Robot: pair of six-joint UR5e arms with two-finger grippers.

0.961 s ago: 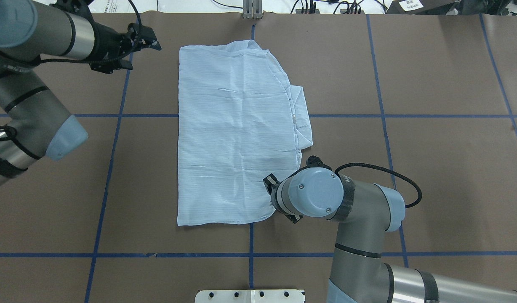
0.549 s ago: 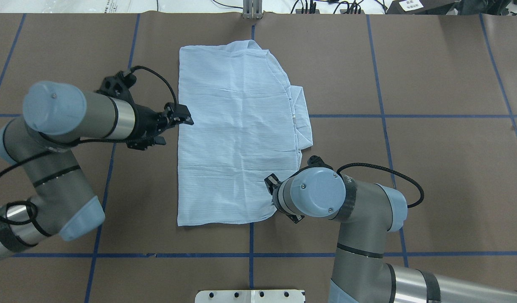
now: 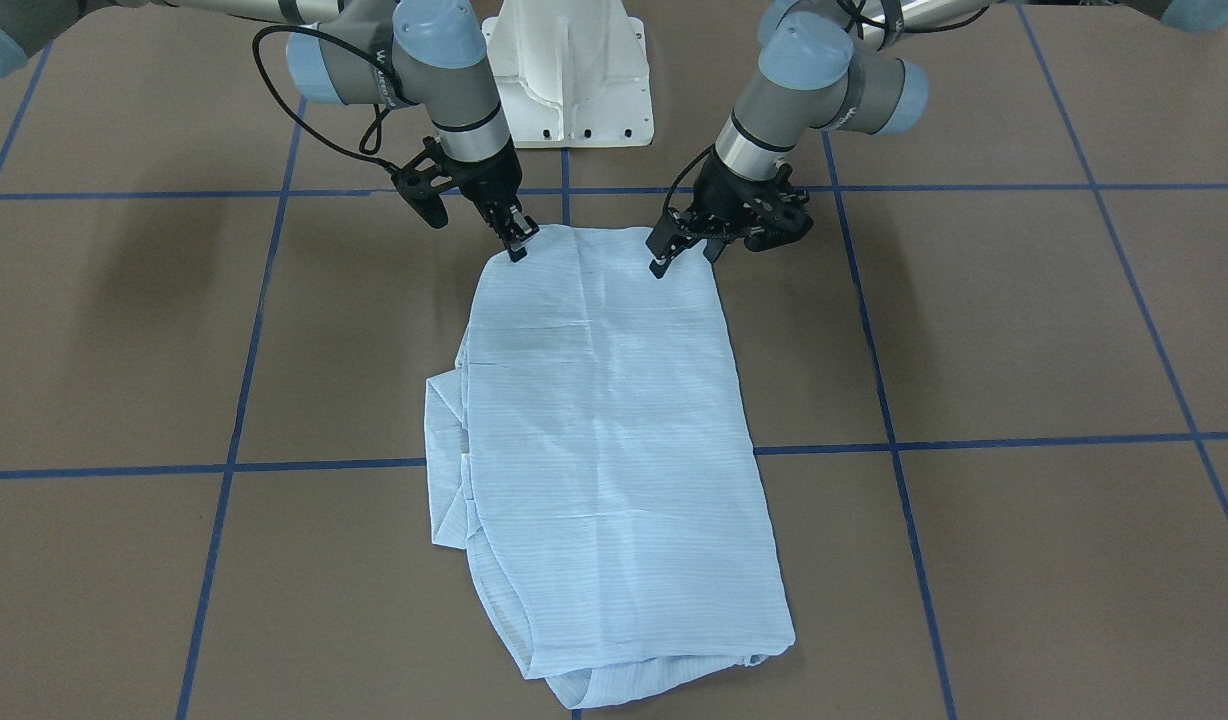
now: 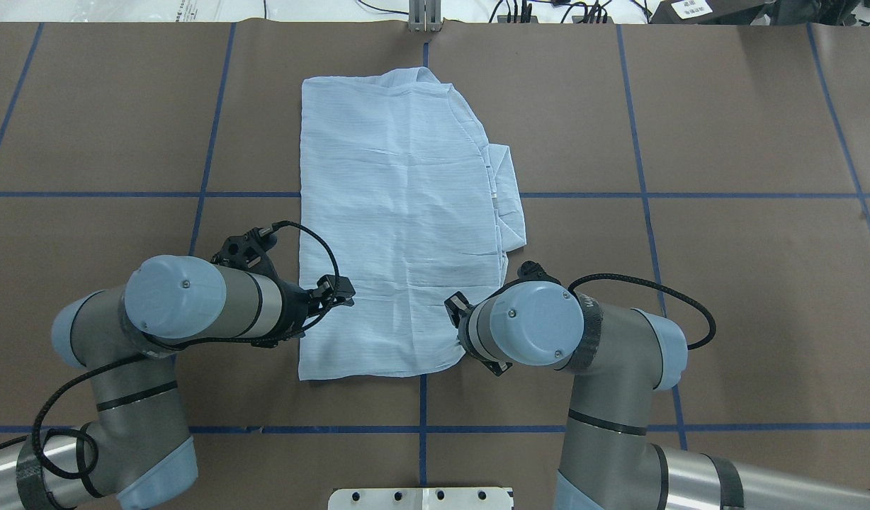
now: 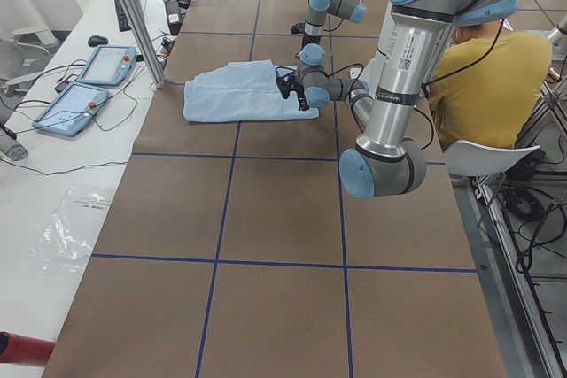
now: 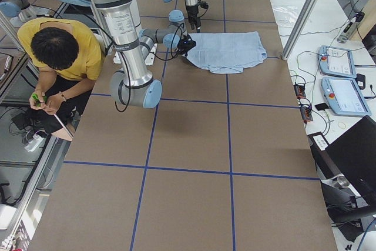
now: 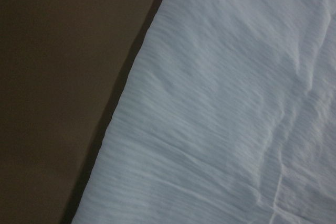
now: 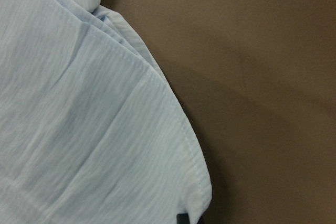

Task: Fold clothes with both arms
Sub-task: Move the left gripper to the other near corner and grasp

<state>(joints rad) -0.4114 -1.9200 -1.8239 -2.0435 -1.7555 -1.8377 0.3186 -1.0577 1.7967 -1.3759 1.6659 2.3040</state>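
The clothes, one light blue striped shirt [image 4: 399, 212], lie folded into a long rectangle on the brown table [image 4: 690, 283], collar end poking out to the right. The shirt [image 3: 614, 430] has its near hem toward the robot. My left gripper [image 4: 341, 292] hangs open over the shirt's near left part, fingers spread just above the cloth [image 3: 682, 256]. The left wrist view shows only the shirt's [image 7: 226, 103] left edge. My right gripper [image 3: 517, 243] sits at the near right corner, fingers close together on the hem. The right wrist view shows that rounded corner [image 8: 173, 145].
The white pedestal base [image 3: 569, 90] stands behind the shirt's near end. Blue tape lines [image 4: 421, 428] grid the table. A person in a yellow top [image 6: 59, 57] sits beside the robot. Two teach pendants [image 6: 338, 80] lie on the white side table.
My left arm has swung from the shirt's far left side along its left edge to the near left part. The right arm has barely moved.
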